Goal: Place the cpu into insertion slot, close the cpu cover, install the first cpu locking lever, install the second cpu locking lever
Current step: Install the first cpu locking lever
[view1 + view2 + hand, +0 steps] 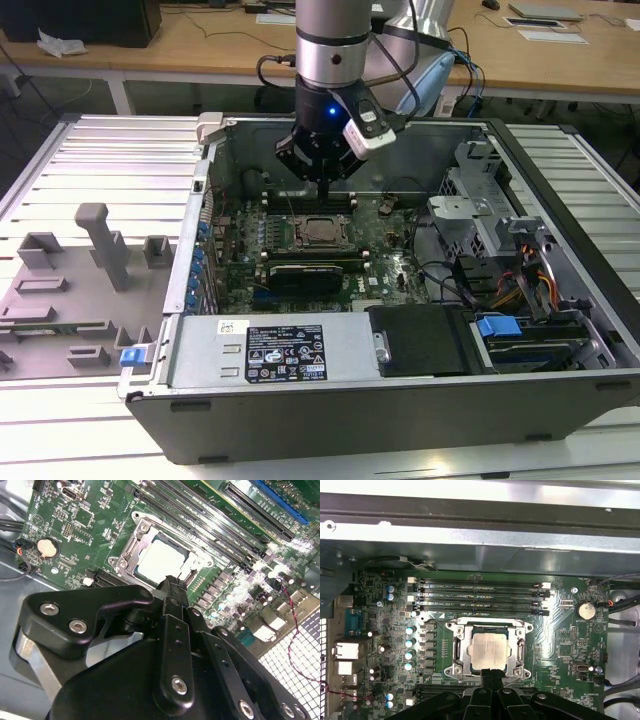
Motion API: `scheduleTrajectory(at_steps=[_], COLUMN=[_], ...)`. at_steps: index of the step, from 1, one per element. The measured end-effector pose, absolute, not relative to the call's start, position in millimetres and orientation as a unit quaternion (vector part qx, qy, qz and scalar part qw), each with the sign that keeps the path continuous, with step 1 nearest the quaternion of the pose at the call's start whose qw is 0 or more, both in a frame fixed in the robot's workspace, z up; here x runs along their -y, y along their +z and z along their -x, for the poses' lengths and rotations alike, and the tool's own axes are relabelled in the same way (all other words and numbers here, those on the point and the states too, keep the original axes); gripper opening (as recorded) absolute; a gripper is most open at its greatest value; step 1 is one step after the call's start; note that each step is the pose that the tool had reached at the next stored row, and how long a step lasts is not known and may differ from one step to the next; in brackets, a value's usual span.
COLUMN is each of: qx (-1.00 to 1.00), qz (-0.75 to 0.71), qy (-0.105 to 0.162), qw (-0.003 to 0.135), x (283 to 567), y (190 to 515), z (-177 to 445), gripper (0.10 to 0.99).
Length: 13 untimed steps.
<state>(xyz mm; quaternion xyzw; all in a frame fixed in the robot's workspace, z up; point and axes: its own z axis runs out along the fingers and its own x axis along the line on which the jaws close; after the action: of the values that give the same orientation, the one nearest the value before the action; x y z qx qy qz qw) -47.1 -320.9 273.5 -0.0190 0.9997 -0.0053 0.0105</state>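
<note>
The cpu lay in the slot just under the gripper tip. The cover seemed to be down over it. The gripper was clenched on nothing. I think the locking step was in hand, and it called for a small, careful push at the slot's edge.

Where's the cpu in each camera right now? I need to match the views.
Exterior view: the cpu sits in the socket, close to the gripper.
Second wrist view: pale square inside the silver frame, just past the gripper's tip.
First wrist view: the same pale square, framed in silver.
Shared landmark: the long black memory slots beside the socket.
</note>
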Motion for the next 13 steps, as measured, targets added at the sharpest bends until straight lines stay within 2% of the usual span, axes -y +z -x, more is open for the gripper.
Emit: scheduleTrajectory(at_steps=[13], qx=[-1.0], qz=[0.019], qy=[-0.005], qw=[0.012], x=[320.3], y=[273.6], z=[75.1], gripper=[0.106])
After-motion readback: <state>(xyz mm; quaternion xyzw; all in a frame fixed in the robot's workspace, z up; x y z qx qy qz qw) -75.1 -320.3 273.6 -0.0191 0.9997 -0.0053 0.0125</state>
